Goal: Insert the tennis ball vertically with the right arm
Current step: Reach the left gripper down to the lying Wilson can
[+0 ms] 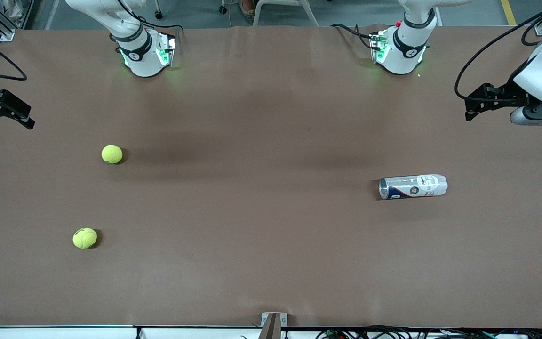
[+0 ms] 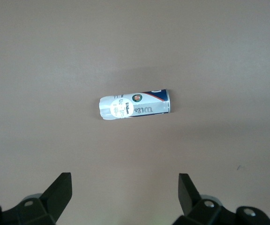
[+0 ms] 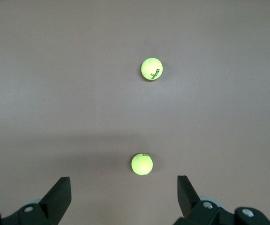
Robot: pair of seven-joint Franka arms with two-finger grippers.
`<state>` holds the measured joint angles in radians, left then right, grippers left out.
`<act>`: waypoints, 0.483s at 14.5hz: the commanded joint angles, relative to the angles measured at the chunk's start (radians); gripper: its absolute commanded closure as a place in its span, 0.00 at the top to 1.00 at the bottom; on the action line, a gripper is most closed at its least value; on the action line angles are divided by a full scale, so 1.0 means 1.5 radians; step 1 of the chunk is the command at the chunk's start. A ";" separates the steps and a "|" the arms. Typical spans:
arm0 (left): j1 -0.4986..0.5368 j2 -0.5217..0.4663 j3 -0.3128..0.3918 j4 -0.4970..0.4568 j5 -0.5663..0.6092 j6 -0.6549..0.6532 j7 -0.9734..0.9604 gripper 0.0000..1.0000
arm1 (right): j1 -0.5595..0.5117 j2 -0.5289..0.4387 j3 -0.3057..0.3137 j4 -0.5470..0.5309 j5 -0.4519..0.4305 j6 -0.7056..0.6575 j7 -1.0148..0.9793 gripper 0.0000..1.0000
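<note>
Two yellow-green tennis balls lie on the brown table toward the right arm's end. One ball (image 1: 112, 154) (image 3: 142, 164) lies farther from the front camera than the other ball (image 1: 85, 238) (image 3: 152, 69). A clear tennis ball can (image 1: 413, 186) (image 2: 135, 105) lies on its side toward the left arm's end, its rimmed mouth facing the balls. My right gripper (image 1: 25, 118) (image 3: 124, 187) is open and empty, up in the air over the table's edge at its own end. My left gripper (image 1: 469, 107) (image 2: 125, 187) is open and empty, up over the table at its end.
The two arm bases (image 1: 146, 54) (image 1: 400, 49) stand along the table's edge farthest from the front camera. A small bracket (image 1: 273, 322) sits at the edge nearest the front camera. Cables hang by both table ends.
</note>
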<state>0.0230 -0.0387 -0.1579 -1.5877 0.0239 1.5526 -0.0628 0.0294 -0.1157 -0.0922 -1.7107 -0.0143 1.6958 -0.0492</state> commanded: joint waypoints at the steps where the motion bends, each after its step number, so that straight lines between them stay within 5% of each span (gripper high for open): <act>1: 0.002 0.003 -0.002 0.015 -0.002 -0.005 -0.006 1.00 | -0.024 0.004 0.003 0.008 0.028 0.003 0.006 1.00; 7: 0.001 0.032 -0.004 0.016 0.014 0.013 0.009 1.00 | -0.022 0.003 0.004 0.008 0.038 0.002 -0.001 1.00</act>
<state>0.0228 -0.0322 -0.1584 -1.5841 0.0265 1.5547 -0.0604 -0.0023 -0.1157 -0.0907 -1.7105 0.0361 1.7001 -0.0471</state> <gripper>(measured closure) 0.000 0.000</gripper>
